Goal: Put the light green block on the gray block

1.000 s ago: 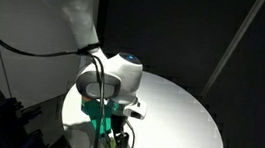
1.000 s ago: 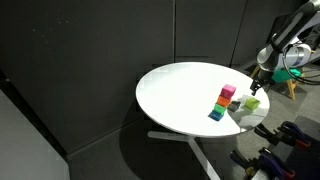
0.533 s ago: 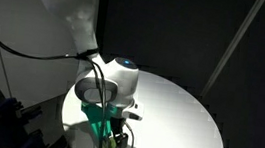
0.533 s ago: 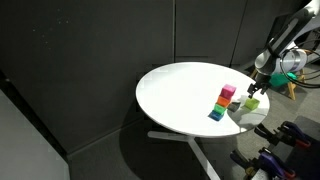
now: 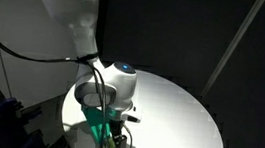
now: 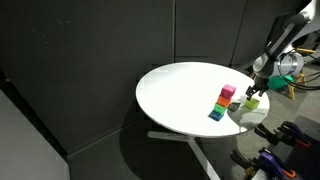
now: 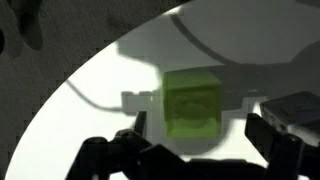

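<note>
The light green block (image 7: 193, 104) lies on the white round table (image 7: 110, 80), right under my gripper (image 7: 195, 124). The jaws stand open, one dark finger (image 7: 135, 132) to its left and one (image 7: 268, 135) to its right, and neither touches it. In an exterior view the block (image 6: 252, 103) sits near the table's edge with the gripper (image 6: 256, 89) just above it. A tower of pink (image 6: 229, 91), orange, green (image 6: 222, 101) and blue (image 6: 216, 113) blocks stands beside it. I can make out a gray block between the tower and the light green block.
In an exterior view the arm's bulky white wrist (image 5: 111, 82) and its cables hide the blocks. The table's edge (image 6: 262, 118) is close behind the light green block. Dark curtains surround the table, and equipment stands on the floor (image 6: 285, 135).
My gripper has come down toward the light green block, still open. The blocks have not moved.
</note>
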{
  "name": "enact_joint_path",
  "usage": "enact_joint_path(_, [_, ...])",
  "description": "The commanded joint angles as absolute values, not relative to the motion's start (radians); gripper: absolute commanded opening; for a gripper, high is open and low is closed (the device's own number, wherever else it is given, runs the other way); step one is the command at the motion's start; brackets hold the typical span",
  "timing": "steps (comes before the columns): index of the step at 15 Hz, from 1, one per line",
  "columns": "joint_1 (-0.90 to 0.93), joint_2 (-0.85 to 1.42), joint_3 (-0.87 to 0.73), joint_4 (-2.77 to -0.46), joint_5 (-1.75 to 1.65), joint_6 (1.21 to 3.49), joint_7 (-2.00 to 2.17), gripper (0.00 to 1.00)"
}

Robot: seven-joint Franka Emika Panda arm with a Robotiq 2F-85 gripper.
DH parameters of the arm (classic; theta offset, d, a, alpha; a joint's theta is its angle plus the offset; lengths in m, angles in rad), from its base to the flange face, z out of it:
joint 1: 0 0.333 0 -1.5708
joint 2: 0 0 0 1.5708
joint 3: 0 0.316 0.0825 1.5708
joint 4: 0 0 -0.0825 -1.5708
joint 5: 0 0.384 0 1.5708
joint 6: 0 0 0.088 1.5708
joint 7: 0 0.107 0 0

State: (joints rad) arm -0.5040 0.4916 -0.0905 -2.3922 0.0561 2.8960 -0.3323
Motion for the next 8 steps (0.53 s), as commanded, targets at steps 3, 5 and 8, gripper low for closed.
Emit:
enact_joint_path(3, [-0.542,0.526,-0.071,-2.36,0.066,2.912,-0.355,1.0])
enact_joint_path(5, [-0.544,0.537,-0.071,-2.354,0.065,2.914,-0.353,1.0])
enact_joint_path(8, [-0.541,0.557,-0.075,-2.343,0.06,2.917,-0.347,1.0])
